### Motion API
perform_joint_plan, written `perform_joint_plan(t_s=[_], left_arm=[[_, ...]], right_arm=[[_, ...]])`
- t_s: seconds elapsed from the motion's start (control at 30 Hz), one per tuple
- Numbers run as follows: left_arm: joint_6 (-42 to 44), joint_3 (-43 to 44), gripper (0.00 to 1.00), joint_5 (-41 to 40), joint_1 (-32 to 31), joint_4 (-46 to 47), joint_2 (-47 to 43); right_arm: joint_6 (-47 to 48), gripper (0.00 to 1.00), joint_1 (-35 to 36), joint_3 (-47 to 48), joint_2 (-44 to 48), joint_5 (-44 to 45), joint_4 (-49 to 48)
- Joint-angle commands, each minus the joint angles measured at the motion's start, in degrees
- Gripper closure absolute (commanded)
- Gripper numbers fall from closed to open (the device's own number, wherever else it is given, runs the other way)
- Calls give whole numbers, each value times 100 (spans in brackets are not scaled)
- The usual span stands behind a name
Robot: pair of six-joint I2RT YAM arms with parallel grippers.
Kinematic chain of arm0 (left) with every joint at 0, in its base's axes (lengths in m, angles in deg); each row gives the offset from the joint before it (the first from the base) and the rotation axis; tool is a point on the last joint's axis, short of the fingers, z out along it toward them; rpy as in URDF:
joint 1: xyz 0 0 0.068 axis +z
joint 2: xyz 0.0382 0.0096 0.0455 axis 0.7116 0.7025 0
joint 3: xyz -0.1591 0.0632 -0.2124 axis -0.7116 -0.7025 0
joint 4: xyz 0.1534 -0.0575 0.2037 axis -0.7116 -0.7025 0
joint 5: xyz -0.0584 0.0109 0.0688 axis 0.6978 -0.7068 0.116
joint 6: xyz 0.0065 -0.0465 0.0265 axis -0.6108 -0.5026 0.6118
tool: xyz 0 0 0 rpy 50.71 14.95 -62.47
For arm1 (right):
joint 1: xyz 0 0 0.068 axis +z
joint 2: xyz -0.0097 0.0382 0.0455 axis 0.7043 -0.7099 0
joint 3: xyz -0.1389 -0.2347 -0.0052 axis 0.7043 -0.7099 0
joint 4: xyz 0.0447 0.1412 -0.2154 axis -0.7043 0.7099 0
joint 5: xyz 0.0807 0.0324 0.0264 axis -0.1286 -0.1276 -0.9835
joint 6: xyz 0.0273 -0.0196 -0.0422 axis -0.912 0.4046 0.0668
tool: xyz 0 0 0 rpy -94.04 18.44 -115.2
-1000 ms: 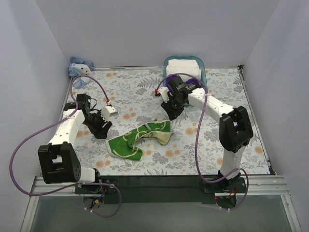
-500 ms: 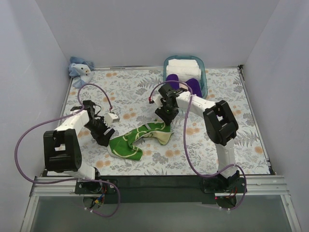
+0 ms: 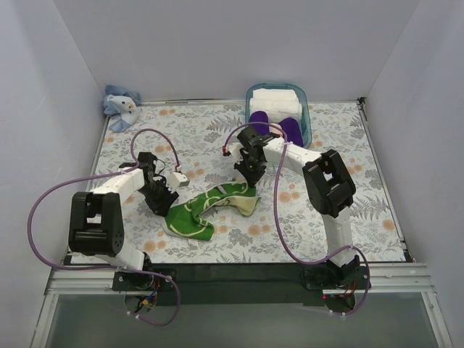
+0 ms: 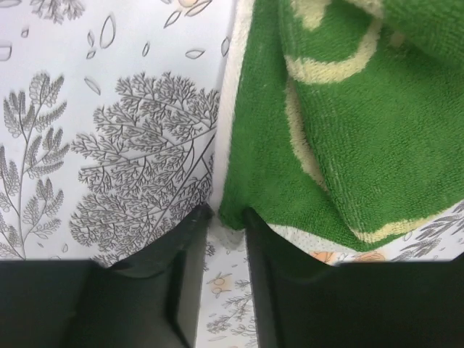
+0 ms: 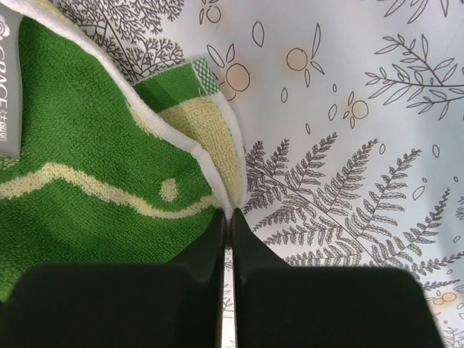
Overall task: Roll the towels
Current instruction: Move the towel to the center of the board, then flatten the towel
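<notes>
- Far back in the left corner, the light blue towel [image 3: 119, 105] lies bunched against the wall, well apart from both arms. It is not yet rolled.
- Nearer, the left gripper [image 3: 165, 205] is low at the left end of the green towel [image 3: 196, 217]. In its wrist view the jaws stand a little apart, with patterned tablecloth [image 4: 130, 159] showing in the gap. The towel's corner sits right at the fingertips [image 4: 201, 215], not clearly clamped.
- Mid-table, the green towel lies twisted and partly folded over itself, so it needs spreading flat before any rolling. It looks like soft, light terry that will sag and drag rather than slide. The sewn hem at a corner is the firmest place to pinch.
- At the towel's right end, the right gripper [image 3: 248, 181] is down on the edge. Its jaws are pressed nearly together, and the white hem [image 5: 217, 174] runs into the slit, so it appears nipped.
- Far right, the basket [image 3: 308, 119] holds white folded towels and purple rolls.
</notes>
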Motion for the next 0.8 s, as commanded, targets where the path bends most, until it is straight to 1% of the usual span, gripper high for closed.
perform_joint_plan(t_s=[0.0,0.07,0.1,0.23,0.33,0.43,0.6,0.67,0.77], left_arm=[[-246,-239,78,-151,-283,465,-7],[-378,-160,91,-300,-284,491,-68],[-439,-12,95,-344,-275,439,-112],[-633,489,100,-511,-275,219,-401],[-633,884,100,-687,-214,140,-691],[-615,1280,100,-679,-117,0,-929],[-615,1843,100,-687,-108,-281,-1307],[-607,2106,100,-626,-108,-501,-1570],[-484,2231,100,-416,-117,-896,-1895]], right_arm=[[-18,99,27,119,109,-170,-22],[-18,99,27,75,310,-179,5],[-9,99,10,-20,416,-170,31],[-9,99,-130,-241,1092,-135,5],[-18,99,-297,-206,1663,-82,23],[34,99,-455,-171,1998,5,31],[158,99,-693,-478,2815,32,58],[297,99,-737,-584,3219,76,119],[439,99,-737,-794,3703,243,338]])
